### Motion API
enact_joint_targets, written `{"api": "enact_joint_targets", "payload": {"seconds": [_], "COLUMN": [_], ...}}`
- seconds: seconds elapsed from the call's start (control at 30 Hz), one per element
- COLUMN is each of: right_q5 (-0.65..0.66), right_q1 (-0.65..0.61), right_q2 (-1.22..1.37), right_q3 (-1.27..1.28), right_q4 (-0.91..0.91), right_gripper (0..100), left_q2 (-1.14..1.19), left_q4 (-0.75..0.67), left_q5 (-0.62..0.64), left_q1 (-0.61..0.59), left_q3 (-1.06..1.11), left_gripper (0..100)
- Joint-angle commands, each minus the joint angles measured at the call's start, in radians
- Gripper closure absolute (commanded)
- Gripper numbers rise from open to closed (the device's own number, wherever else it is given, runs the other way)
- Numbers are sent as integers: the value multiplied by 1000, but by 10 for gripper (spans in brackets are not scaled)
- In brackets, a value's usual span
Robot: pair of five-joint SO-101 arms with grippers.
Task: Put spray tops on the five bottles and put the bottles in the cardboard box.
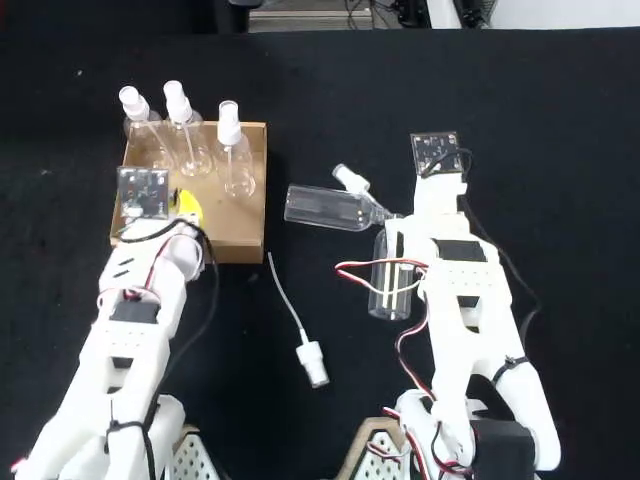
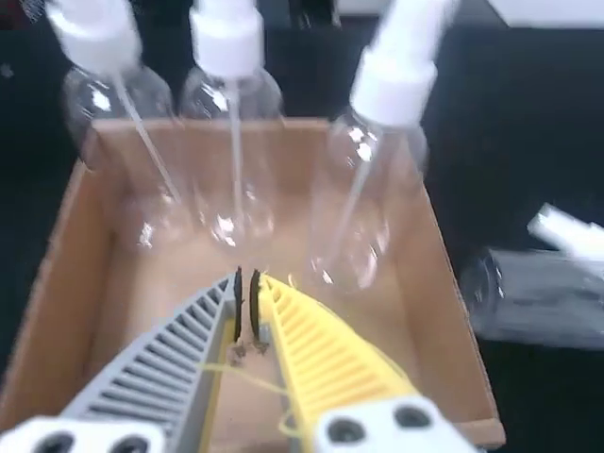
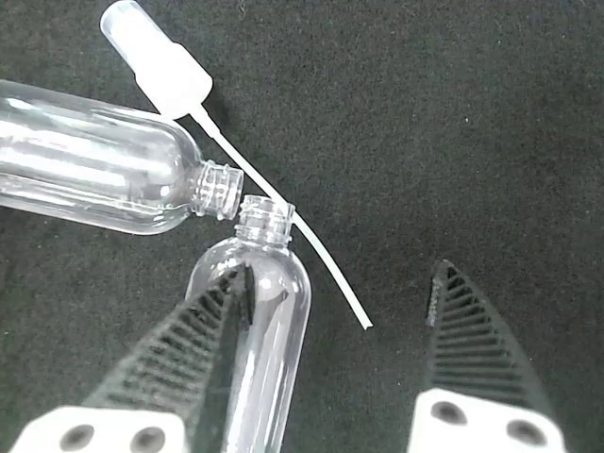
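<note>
Three capped bottles [image 1: 230,150] stand at the far side of the cardboard box [image 1: 245,235]; the left wrist view shows them [image 2: 363,189] inside the box wall [image 2: 80,245]. My left gripper [image 1: 186,206] hangs shut and empty over the box's near half [image 2: 245,316]. Two uncapped bottles lie on the mat, necks almost meeting: one crosswise [image 1: 325,207] [image 3: 94,184], one lengthwise [image 1: 392,285] [image 3: 250,330]. My right gripper [image 1: 400,232] [image 3: 342,283] stands open over the lengthwise bottle's neck, one finger above the bottle. A spray top [image 1: 350,180] [image 3: 160,61] lies beyond them. Another spray top [image 1: 312,362] lies between the arms.
Black mat [image 1: 560,120] covers the table, with free room to the right and far side. The loose spray top's thin tube [image 1: 285,295] runs toward the box corner. Red and white cables [image 1: 365,275] loop beside the right arm.
</note>
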Motion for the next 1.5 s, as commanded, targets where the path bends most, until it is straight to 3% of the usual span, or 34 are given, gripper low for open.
{"api": "enact_joint_targets", "payload": {"seconds": [0.0,0.1,0.53,0.93,1.47], "right_q5": [2,0,-8,-8,-8], "right_q1": [11,14,8,8,8], "right_q2": [-61,-61,-61,-61,-61], "right_q3": [-1,1,10,21,24], "right_q4": [-23,-23,-25,-52,-52], "right_gripper": [727,727,727,727,727], "left_q2": [115,232,505,654,767], "left_q4": [215,273,192,354,250], "left_q5": [9,9,8,9,9], "left_q1": [31,38,130,154,162], "left_q3": [-254,-355,-478,-673,-687], "left_gripper": [960,960,960,960,960]}}
